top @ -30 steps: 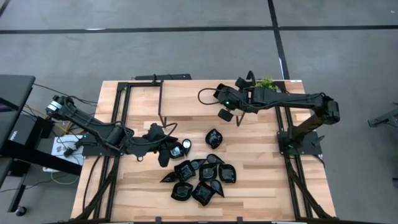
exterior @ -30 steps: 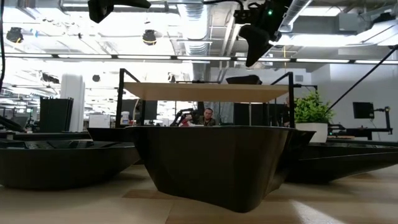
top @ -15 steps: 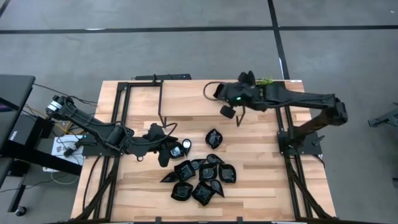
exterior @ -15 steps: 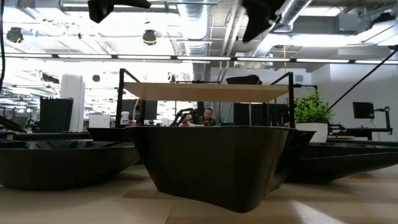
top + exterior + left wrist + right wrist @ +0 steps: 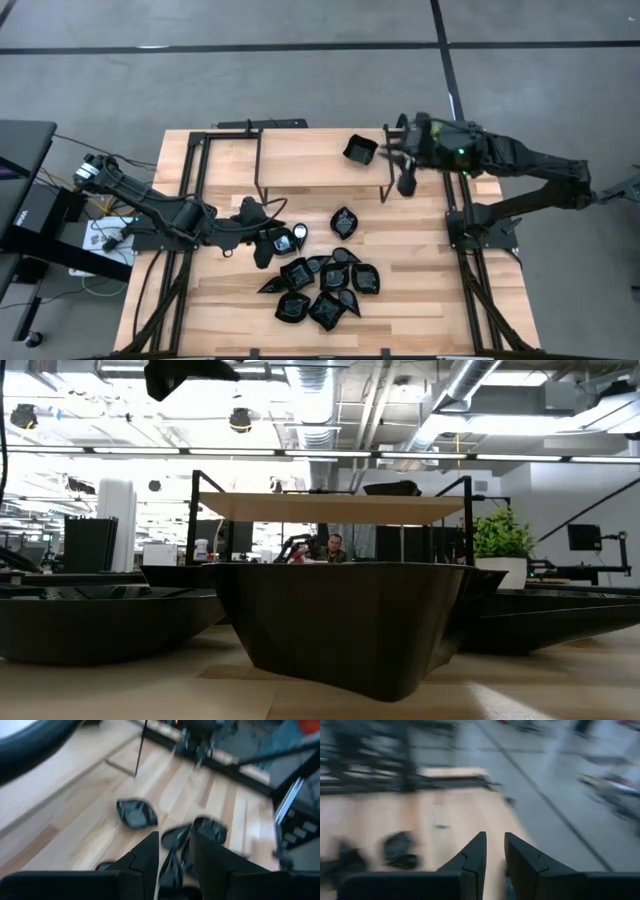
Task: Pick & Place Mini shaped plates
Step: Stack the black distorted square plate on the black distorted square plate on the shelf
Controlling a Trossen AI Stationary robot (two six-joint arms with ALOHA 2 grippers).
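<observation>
Several glossy black mini shaped plates lie heaped (image 5: 322,287) near the table's front edge, and one lies alone (image 5: 345,222) behind the heap. Another plate (image 5: 360,150) rests on the raised wooden shelf (image 5: 300,155); in the low view it shows on top of the shelf (image 5: 392,488). My left gripper (image 5: 272,238) (image 5: 175,837) hangs above the table left of the heap, part open with nothing in it. My right gripper (image 5: 393,150) (image 5: 495,840) is high by the shelf's right end, with a narrow gap between its fingers and nothing in it. My left gripper holds nothing between its two fingers; the dark shapes seen past the gap are plates on the table. The fingers slant down from the table's left side.
The shelf stands on thin black legs (image 5: 384,192) at the table's far middle. A black frame (image 5: 195,180) runs along the left side and another (image 5: 470,240) along the right. A potted plant (image 5: 500,545) stands at the far right. Bare wood lies right of the heap (image 5: 420,280).
My right gripper has risen and drawn back toward the table's right edge, tipping up toward level and leaving the low view. This uncovers the plate lying on the shelf. My left gripper has turned a little in place.
</observation>
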